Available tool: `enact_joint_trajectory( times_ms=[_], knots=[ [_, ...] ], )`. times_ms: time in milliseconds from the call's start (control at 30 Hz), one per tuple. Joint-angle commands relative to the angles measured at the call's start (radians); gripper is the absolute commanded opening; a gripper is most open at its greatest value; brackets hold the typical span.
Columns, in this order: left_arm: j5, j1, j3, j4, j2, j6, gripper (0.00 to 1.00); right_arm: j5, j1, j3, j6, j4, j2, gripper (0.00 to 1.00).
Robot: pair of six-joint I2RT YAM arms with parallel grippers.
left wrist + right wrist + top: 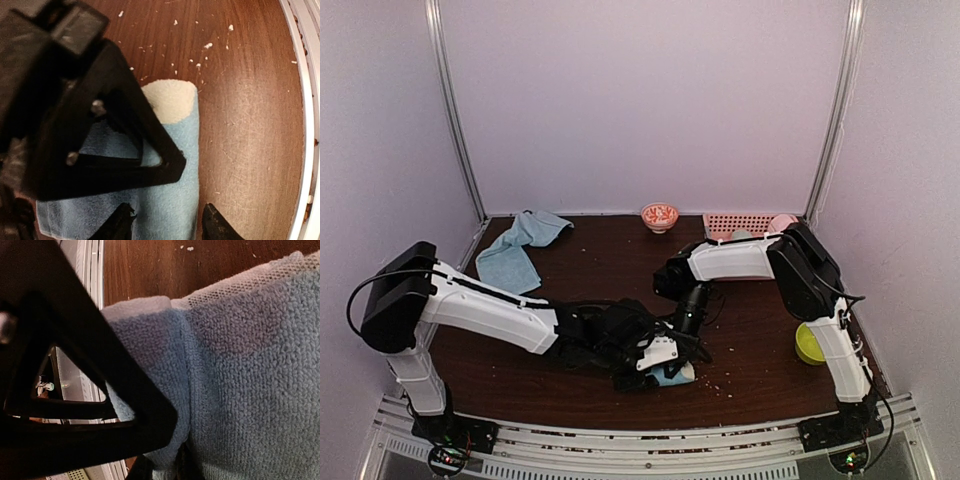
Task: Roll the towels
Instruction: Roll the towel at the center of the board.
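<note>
left end effector (pixel 167 227): jaws apart, straddling rolled light-blue cloth towel with white spot (pixel 172 190) | right end effector (pixel 170 467): clamped on same towel | towel near front edge of dark wooden counter (pixel 600 260) | plain light-blue cloth towel (pixel 520 250) crumpled, far-left corner

My table (pixel 600 270) is dark brown wood, flecked with white crumbs (pixel 207 46). A plain towel (pixel 520 250) lies crumpled at its back left, and a folded towel (pixel 672 376) lies near the front edge. A small bowl (pixel 660 215) and pink basket (pixel 735 225) sit along the back, with a green bowl (pixel 808 345) at right.
</note>
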Motion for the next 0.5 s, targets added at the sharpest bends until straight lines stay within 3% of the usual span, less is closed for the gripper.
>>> enact_joint_trajectory(
  times_ms=[0,233,333,400,467],
  knots=[
    [0.047,-0.013,0.034,0.025,0.057,0.025,0.45,0.220,0.011,-0.046,0.014,0.082,0.098,0.05],
    [0.076,-0.015,0.060,0.017,0.103,0.000,0.11,0.197,0.010,-0.047,0.006,0.077,0.060,0.07],
    [0.127,-0.014,0.066,0.006,0.101,-0.027,0.01,0.193,-0.003,-0.031,-0.010,0.048,-0.041,0.22],
    [0.173,-0.011,0.065,-0.009,0.108,-0.051,0.00,0.192,-0.026,-0.014,-0.009,0.048,-0.143,0.33],
    [0.227,0.002,0.074,-0.033,0.129,-0.079,0.00,0.203,-0.059,0.028,0.008,0.048,-0.243,0.37]
  ],
)
